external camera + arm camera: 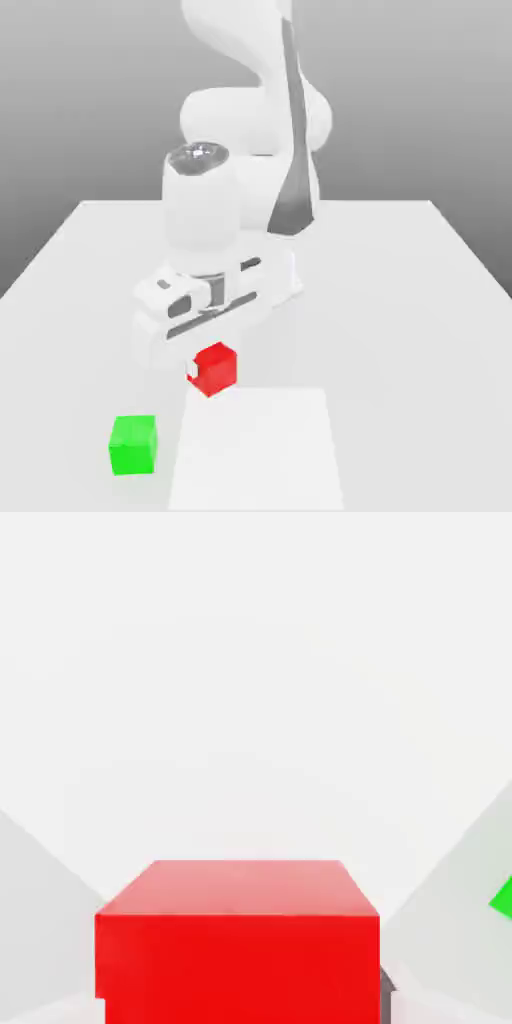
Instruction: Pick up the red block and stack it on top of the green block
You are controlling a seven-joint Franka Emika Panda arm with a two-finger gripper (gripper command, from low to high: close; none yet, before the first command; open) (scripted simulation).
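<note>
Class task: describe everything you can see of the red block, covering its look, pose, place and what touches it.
The red block is a small, bright red cube with plain matte faces. In the exterior view it sits just under the gripper, with a white fingertip against its side. It lies up and to the exterior view's right of the green block, apart from it. Whether it rests on the table is unclear.

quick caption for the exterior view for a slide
Panda arm's gripper low over the white table, at the red block; the green block sits apart, nearer the camera.
</note>
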